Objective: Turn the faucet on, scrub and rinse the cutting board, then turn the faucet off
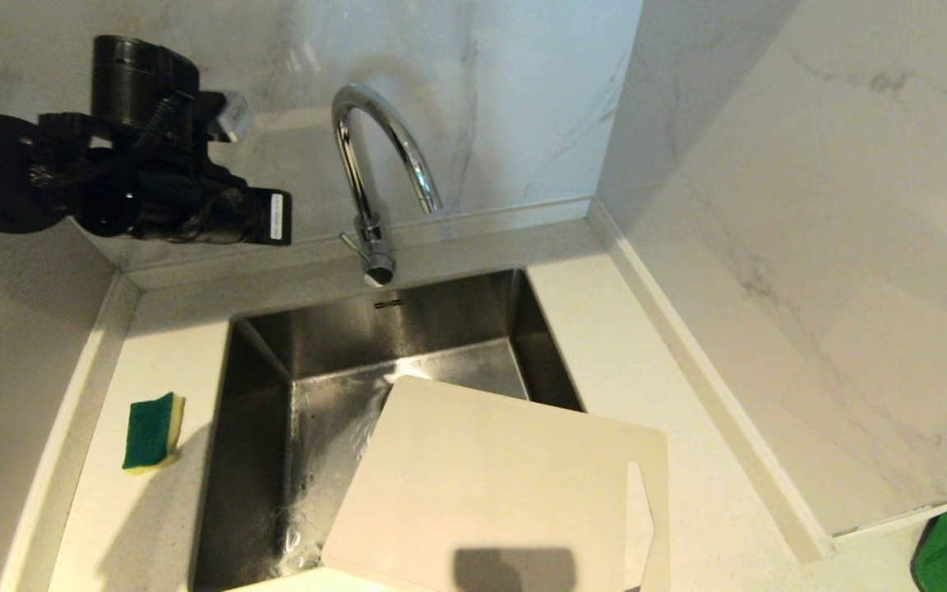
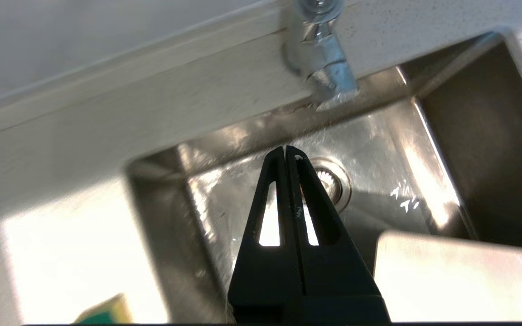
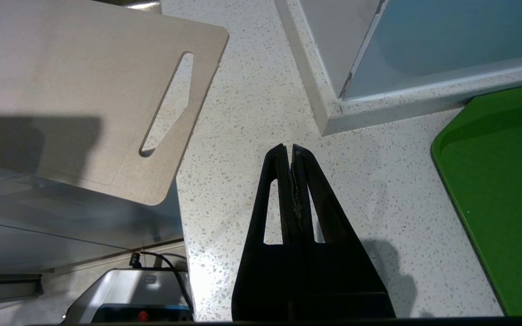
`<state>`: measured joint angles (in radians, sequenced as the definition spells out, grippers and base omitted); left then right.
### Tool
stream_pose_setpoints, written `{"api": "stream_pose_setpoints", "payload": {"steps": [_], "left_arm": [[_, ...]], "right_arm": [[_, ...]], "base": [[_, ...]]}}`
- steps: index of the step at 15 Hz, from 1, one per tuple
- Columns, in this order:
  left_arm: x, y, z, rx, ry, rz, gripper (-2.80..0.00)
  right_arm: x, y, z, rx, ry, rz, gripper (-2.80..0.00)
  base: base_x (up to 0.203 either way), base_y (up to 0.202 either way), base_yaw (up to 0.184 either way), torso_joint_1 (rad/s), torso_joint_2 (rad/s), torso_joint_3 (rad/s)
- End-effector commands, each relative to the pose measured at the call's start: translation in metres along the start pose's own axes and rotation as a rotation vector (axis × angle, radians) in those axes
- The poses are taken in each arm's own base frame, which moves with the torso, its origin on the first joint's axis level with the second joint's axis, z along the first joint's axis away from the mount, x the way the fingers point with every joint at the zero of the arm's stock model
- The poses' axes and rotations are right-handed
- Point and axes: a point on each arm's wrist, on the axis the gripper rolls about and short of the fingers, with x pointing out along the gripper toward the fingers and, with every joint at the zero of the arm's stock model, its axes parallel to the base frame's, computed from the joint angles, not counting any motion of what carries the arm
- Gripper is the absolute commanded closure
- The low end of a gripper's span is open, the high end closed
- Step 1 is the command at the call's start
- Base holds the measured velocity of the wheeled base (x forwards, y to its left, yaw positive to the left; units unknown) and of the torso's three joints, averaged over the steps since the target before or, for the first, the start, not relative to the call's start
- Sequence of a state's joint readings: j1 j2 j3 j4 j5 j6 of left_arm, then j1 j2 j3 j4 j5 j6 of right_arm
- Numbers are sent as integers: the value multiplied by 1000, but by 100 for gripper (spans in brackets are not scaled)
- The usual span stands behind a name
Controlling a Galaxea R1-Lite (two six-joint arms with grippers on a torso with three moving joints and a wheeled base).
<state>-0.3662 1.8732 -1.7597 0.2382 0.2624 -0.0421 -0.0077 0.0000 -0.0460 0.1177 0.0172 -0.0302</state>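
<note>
Hanging high up on the far left, my left claw (image 2: 285, 151) was squeezed shut with nothing in it. It was up beside the faucet (image 1: 375, 164) but apart from it, and I could not tell if it had touched the lever (image 1: 350, 241) at the bottom of the faucet. I saw no water coming out of the spout.

I thought my shut claw could slip off that small lever, because the lever was thin and shiny. I also thought a push the wrong way could leave the water off, or make it splash hard.

The cutting board (image 1: 490, 485) lay at the near right, half over the sink (image 1: 260, 460) and half on the counter (image 1: 605, 329). I thought it could tip in if I bumped it.

The sink looked wet and shiny, with only the drain (image 2: 333, 183) in its bottom. A green and yellow sponge (image 1: 153, 432) sat on the counter left of the sink. My right claw (image 3: 292, 149) was shut too, empty, near the board's slot handle (image 3: 168, 104).
</note>
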Motion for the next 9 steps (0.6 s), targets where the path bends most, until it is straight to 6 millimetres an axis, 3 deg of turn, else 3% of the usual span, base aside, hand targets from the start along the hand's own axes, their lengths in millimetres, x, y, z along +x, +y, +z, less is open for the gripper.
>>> {"api": "stream_pose_setpoints", "payload": {"steps": [1, 5, 9], "left_arm": [[-54, 21, 10, -21, -52, 13, 0], [-111, 51, 0, -31, -13, 55, 0], [-150, 85, -8, -69, -9, 109, 0]], "right_arm": [[0, 0, 0, 0, 2, 0, 0], [0, 0, 0, 0, 2, 0, 0], [0, 0, 0, 0, 2, 0, 0]], "base": [[0, 0, 0, 0, 0, 0], [0, 0, 0, 0, 0, 0], [0, 0, 0, 0, 0, 0]]}}
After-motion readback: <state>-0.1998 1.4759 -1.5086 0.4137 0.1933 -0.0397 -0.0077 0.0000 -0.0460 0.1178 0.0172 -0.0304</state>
